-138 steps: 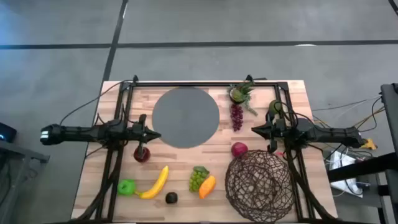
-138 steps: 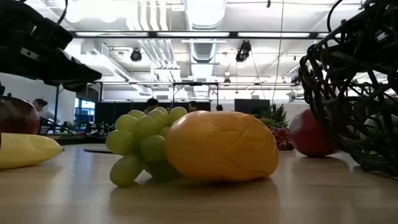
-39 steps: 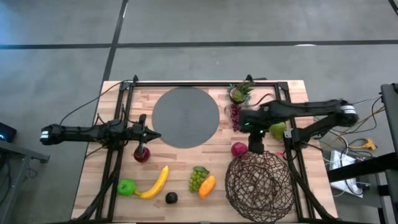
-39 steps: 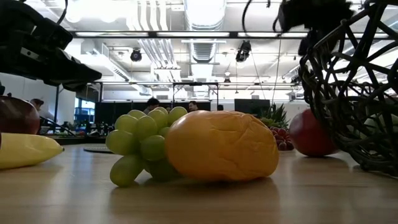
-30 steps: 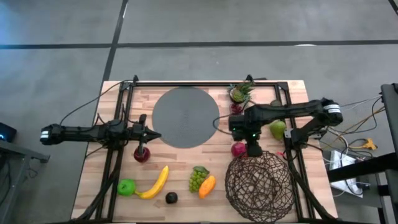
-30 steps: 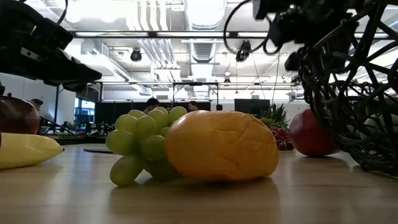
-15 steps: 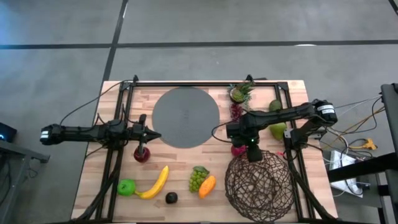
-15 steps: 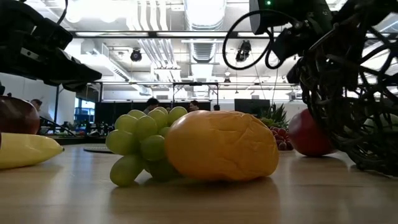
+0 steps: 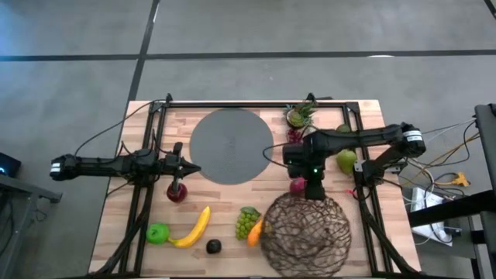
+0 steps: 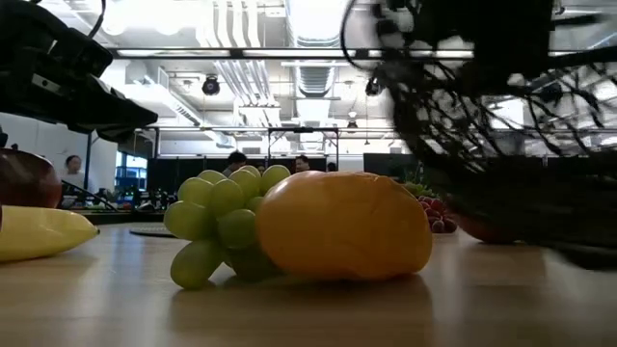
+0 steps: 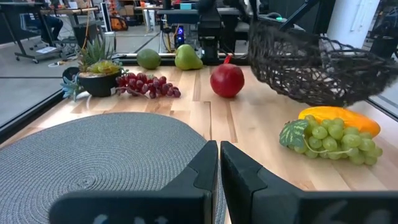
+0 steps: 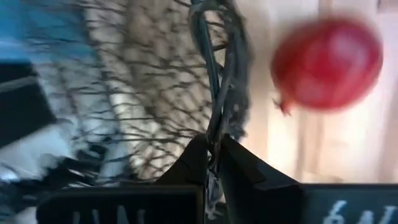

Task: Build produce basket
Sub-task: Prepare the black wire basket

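Presently logged — right claw [image 9: 315, 191] pinched shut on the far rim wire of the basket [image 9: 304, 229]. Carried clear of the surface [image 9: 225, 198] and tilted, judging by the left wrist view. Hung over the near right part of the surface, rim just beside the green grapes [image 9: 246, 222] and orange fruit [image 9: 258, 231], red fruit [image 9: 297, 184] just behind the grip. Left claw [image 9: 190, 167] parked at the edge of the grey disc [image 9: 231, 146], fingers together, nothing held.

Judged best for the step: a firm pinch on the thin wire, slow travel to limit swing, basket levelled before any release. Noted little slack on the grapes side — some risk of sweeping fruit toward the near edge. Found open room over the disc and on the bare wood between disc and banana [image 9: 194, 227].
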`<state>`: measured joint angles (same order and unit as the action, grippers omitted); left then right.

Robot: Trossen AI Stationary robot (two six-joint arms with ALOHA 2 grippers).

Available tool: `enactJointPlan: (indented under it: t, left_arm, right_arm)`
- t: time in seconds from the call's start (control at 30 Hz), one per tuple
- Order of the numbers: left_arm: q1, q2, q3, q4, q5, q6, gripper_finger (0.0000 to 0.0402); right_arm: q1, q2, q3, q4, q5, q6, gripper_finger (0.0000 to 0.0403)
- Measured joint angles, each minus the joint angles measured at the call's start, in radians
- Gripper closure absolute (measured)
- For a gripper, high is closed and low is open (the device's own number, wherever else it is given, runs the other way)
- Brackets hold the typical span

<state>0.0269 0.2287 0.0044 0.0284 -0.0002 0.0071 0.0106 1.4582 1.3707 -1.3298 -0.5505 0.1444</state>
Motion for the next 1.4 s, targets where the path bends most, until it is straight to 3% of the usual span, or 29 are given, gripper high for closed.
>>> enactJointPlan:
  t: [0.23,0.57,0.77,1.1,1.4]
  left_arm:
    - [0.000,0.002,0.000,0.000,0.000,0.000,0.0400]
    - [0.000,0.002,0.000,0.000,0.000,0.000,0.0400]
    - [0.000,0.002,0.000,0.000,-0.004,0.000,0.0400]
    - [0.000,0.003,0.000,-0.003,0.003,0.000,0.0400]
    - [0.000,0.005,0.000,0.005,0.004,0.000,0.0400]
  right_arm:
    - [-0.099,0.035,0.182,0.146,-0.003,0.142,0.0388]
    - [-0.415,0.105,0.199,0.389,-0.002,0.172,0.0389]
    - [-0.577,0.207,0.200,0.585,0.002,0.299,0.0390]
    - [-0.619,0.395,0.239,0.821,0.001,0.415,0.0390]
    - [-0.670,0.397,0.340,0.737,0.092,0.216,0.0390]
